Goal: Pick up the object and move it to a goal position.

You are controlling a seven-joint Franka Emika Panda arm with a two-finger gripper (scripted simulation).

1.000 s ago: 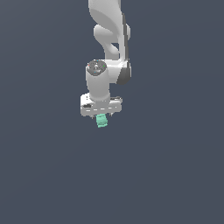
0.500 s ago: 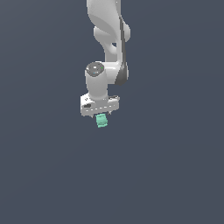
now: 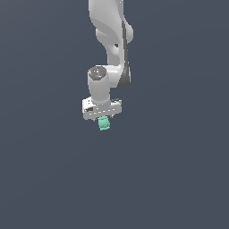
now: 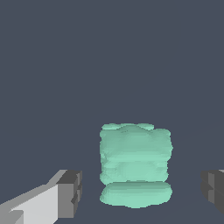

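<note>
**Gripper above the object, grasp not confirmed**

The arm (image 3: 109, 40) comes down from the top of the exterior view, white and bent at the wrist; below it sits the gripper (image 3: 103, 120), pointing down; the object (image 3: 104, 123) — a small mint-green ridged blob — shows just under the gripper body. Nothing in the pictures shows a table edge or any surface line, only an even dark grey ground, so I cannot say if the object rests on something or hangs in the air.

In the wrist view the object (image 4: 134, 164) appears between the two dark fingertips (image 4: 71, 192); there is a clear gap on each side, so the fingers are wide and do not touch it.

My judgement: the approach is still under way — the gripper is just above the object; the rest of the way down, the closing, the lift and the move to the goal are left; no goal marker is visible in either view.
</note>
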